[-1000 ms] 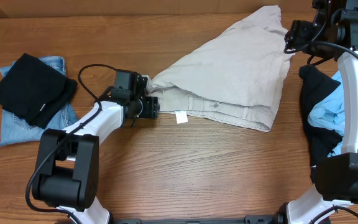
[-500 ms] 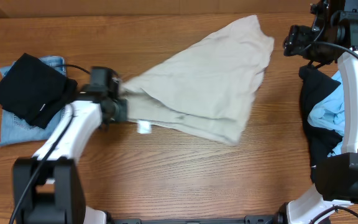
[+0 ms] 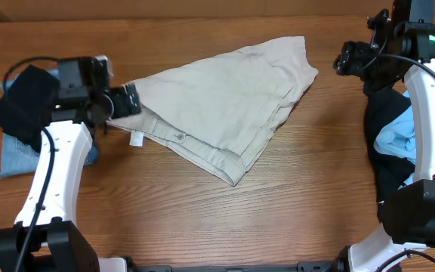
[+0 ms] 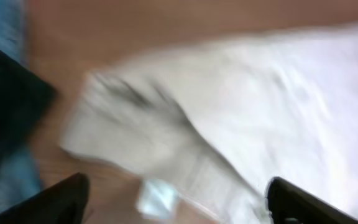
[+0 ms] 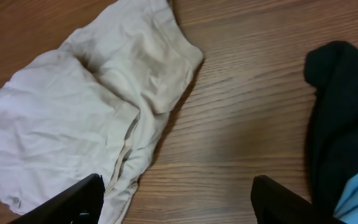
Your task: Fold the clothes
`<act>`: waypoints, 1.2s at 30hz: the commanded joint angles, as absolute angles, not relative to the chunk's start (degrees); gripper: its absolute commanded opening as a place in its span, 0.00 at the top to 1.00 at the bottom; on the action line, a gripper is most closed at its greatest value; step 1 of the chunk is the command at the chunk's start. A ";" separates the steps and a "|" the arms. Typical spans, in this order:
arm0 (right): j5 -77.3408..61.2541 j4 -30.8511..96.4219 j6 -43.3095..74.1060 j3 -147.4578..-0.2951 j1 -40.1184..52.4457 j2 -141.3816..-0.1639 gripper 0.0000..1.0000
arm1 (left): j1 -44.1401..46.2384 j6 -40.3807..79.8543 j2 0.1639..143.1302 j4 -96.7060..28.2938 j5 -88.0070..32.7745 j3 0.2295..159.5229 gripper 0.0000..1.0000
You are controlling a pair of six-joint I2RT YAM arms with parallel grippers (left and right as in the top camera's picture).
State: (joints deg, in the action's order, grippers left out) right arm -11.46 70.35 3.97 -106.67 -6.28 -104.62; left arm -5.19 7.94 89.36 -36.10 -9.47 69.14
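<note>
The beige shorts [image 3: 217, 113] lie folded over in the middle of the table, waistband toward the front, with a white label [image 3: 136, 139] sticking out at the left. My left gripper [image 3: 127, 100] hovers at the shorts' left corner. In the blurred left wrist view its fingers [image 4: 61, 202] stand wide apart over the cloth [image 4: 260, 106], gripping nothing. My right gripper [image 3: 343, 60] is just off the shorts' far right tip. It is open above bare wood [image 5: 229, 143], with the hem [image 5: 73, 112] to its left.
A black garment [image 3: 25, 106] lies on folded denim [image 3: 17, 159] at the far left, close behind my left arm. A black and light-blue heap [image 3: 395, 140] sits at the right edge under my right arm, and shows in the right wrist view [image 5: 340, 112].
My left gripper dragged the shorts leftward across the table, then let go and opened. The shorts' right tip slid away from my right gripper, which has barely moved.
</note>
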 commanded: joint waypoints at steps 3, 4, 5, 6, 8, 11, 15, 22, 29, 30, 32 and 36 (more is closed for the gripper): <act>-20.73 72.97 -0.64 -106.43 -5.06 -104.31 0.21 | 0.34 10.74 88.77 -46.48 -21.87 69.69 0.21; -21.43 73.87 -1.23 -106.43 -4.34 -104.60 0.21 | 1.43 10.76 88.77 -47.59 -21.54 69.41 0.22; -21.71 74.52 -1.58 -106.41 -3.44 -104.81 0.21 | 2.52 10.76 88.77 -48.42 -20.80 69.14 0.22; -21.71 74.83 -1.61 -106.34 -2.55 -105.10 0.20 | 3.57 10.74 88.77 -48.95 -19.64 68.84 0.22; -21.71 74.81 -1.58 -106.06 -0.43 -105.62 0.20 | 5.17 10.79 88.77 -49.25 -16.62 68.27 0.22; -21.26 73.19 -1.52 -105.49 2.81 -106.91 0.19 | 6.81 11.44 88.92 -48.36 -13.41 67.05 0.21; -19.75 67.90 -1.45 -102.28 5.67 -108.60 0.19 | 7.07 11.79 89.80 -46.65 -13.06 65.06 0.21; -19.46 60.66 1.58 -96.47 6.37 -113.65 0.19 | 7.11 11.84 94.02 -44.93 -13.10 64.49 0.20; -20.03 57.39 1.52 -95.83 6.37 -117.91 0.19 | 7.14 11.86 97.62 -44.31 -13.13 64.49 0.21; -20.03 57.01 1.52 -95.83 6.37 -118.41 0.19 | 7.16 11.86 97.76 -44.21 -13.13 64.49 0.21; -20.08 56.34 1.54 -95.83 6.37 -119.42 0.20 | 7.16 11.86 97.84 -44.07 -13.10 64.49 0.21; -21.08 54.37 1.52 -95.53 6.44 -120.73 0.20 | 7.16 11.88 97.82 -43.79 -13.13 64.49 0.21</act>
